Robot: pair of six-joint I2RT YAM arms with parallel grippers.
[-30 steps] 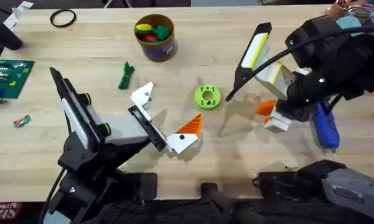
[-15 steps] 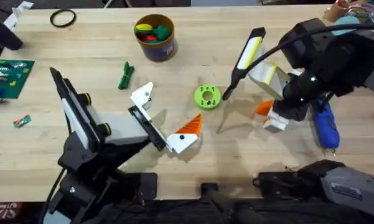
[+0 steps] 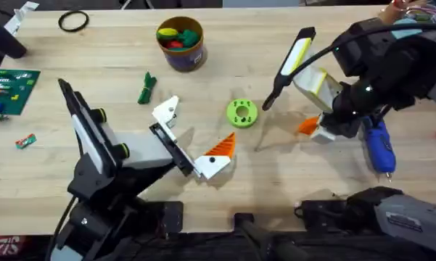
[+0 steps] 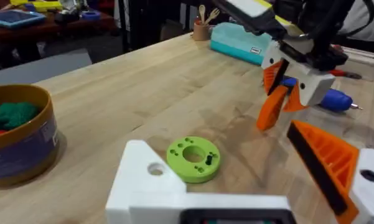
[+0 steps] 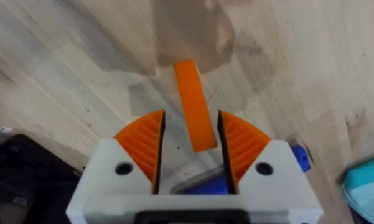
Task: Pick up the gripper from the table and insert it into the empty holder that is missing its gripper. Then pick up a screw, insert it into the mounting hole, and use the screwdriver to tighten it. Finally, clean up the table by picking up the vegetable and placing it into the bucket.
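My right pincer point(image 5: 191, 149) is closing around the small orange plastic gripper point(image 5: 193, 102) above the wooden desk point(image 3: 94, 58); it looks loosely pinched, so tilting might drop it

We find the bucket point(image 3: 180, 43) at the table's point(image 3: 94, 80) rear, the vegetable point(image 3: 146, 88) before it, the screwdriver point(image 3: 379, 147) far right.

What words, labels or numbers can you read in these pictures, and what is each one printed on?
"SIZZ": red letters on a strip at the lower left edge of the overhead view, cut off after that, so the reading is not certain.
Label on the bucket: print too blurred to read.
Label on the teal box: too small to read.
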